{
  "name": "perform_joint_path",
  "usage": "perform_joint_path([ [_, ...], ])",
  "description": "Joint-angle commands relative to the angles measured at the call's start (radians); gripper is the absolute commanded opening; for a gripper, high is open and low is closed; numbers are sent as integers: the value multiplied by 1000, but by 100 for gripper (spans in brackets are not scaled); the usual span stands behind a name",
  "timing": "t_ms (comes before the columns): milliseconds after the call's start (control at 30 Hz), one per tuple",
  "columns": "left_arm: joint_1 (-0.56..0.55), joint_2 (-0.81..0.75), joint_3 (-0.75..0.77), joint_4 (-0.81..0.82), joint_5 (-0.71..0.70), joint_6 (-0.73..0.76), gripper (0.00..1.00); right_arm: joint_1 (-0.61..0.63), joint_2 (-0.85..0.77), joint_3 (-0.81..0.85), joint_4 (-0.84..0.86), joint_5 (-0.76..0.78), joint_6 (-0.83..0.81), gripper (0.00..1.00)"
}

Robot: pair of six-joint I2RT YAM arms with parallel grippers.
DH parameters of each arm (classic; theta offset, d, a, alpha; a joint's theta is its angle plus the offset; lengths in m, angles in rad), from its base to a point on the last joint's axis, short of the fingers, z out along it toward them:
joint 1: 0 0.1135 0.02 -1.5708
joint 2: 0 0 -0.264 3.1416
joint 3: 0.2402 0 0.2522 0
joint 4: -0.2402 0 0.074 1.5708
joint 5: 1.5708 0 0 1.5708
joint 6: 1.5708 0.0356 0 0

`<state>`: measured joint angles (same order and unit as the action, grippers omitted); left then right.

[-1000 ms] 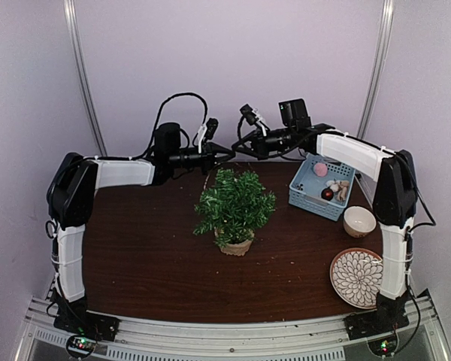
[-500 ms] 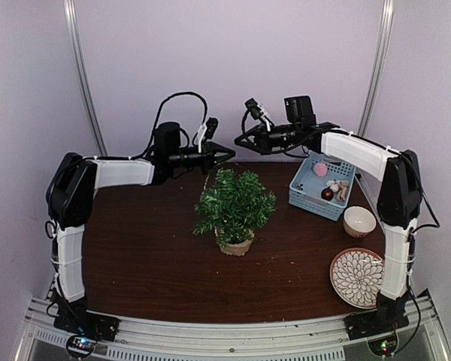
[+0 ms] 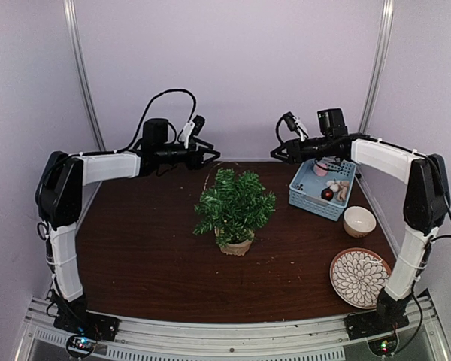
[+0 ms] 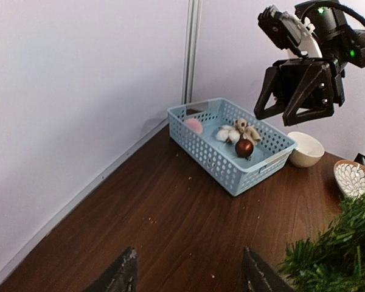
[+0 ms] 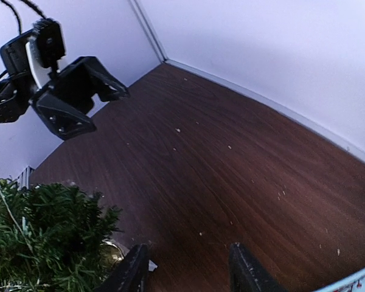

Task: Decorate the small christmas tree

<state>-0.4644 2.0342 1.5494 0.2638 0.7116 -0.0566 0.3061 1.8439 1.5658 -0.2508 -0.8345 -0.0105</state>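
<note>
The small christmas tree [image 3: 235, 201] stands mid-table in its tan pot [image 3: 235, 244], and its green branches show in the left wrist view [image 4: 337, 246] and the right wrist view [image 5: 39, 234]. A thin pale thread [image 3: 207, 177] arcs over its back-left top. A shiny gold round thing [image 5: 111, 252] sits at the foliage's edge. My left gripper [image 3: 210, 156] [image 4: 191, 274] [image 5: 111, 112] hangs open and empty behind the tree's left. My right gripper [image 3: 276, 155] [image 5: 188, 261] [image 4: 272, 120] hangs open and empty at the back right, near the basket.
A light blue basket [image 3: 316, 204] [image 4: 231, 169] at the back right holds a pink ball, a dark red ball [image 4: 244, 148] and beige pieces. A white bowl [image 3: 358, 221] and a patterned plate [image 3: 356, 277] sit along the right edge. Walls close the back.
Both grippers were shut close together above the tree's back. Now they are open and have drawn apart, the left one leftward and the right one rightward toward the basket.
</note>
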Motion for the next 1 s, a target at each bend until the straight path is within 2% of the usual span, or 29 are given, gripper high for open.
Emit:
perform_joint_path([
  [0, 38, -49, -53, -97, -43, 105, 59, -48, -66, -114, -33, 109, 80, 49],
  [167, 47, -53, -101, -170, -16, 236, 61, -53, -85, -210, -91, 204, 103, 48],
  [267, 47, -26, -98, -214, 22, 287, 62, -53, -71, -287, -39, 222, 159, 46],
  [433, 45, 78, -32, -244, 60, 269, 62, -45, -3, -338, 61, 199, 225, 41],
  [600, 20, 174, 33, -290, 59, 283, 62, -19, 63, -302, 77, 185, 242, 40],
  [700, 21, 185, -1, -168, 50, 199, 62, 13, 109, -254, 74, 187, 247, 39],
  [833, 21, 179, -37, -110, 38, 149, 60, 57, 147, -218, 77, 174, 271, 38],
  [967, 21, 130, -175, 51, 1, 65, 59, 93, 118, -258, 91, 187, 302, 38],
])
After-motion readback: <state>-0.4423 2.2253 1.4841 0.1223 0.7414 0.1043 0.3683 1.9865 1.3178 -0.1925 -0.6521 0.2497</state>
